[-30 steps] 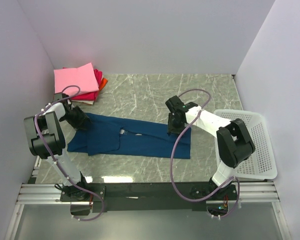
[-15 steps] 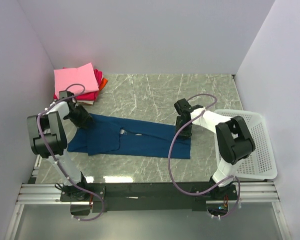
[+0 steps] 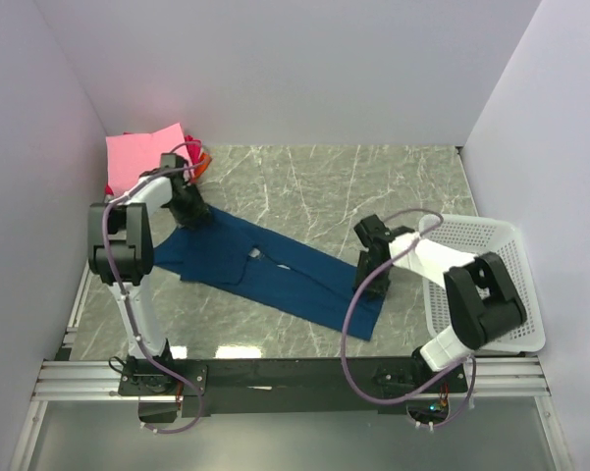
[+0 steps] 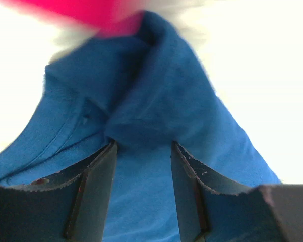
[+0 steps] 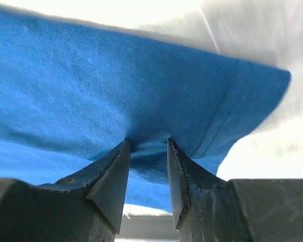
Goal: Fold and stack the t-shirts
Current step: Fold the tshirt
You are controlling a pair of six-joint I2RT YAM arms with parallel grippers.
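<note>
The spread t-shirt [image 3: 275,273] is dark blue — plain where it shows. The folded shirts [image 3: 142,157] are pink, magenta-red and orange. The table [image 3: 373,186] is grey marble, white-veined — the mesh basket [image 3: 515,275] white.

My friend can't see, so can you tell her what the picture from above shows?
A blue shirt lies slanted across a marble table, pressed down at both ends. The left tool presses on it beside pink folded shirts, the right tool near a white basket.

White walls [image 3: 275,69], grey marble tbl [image 3: 314,186], even light
</note>
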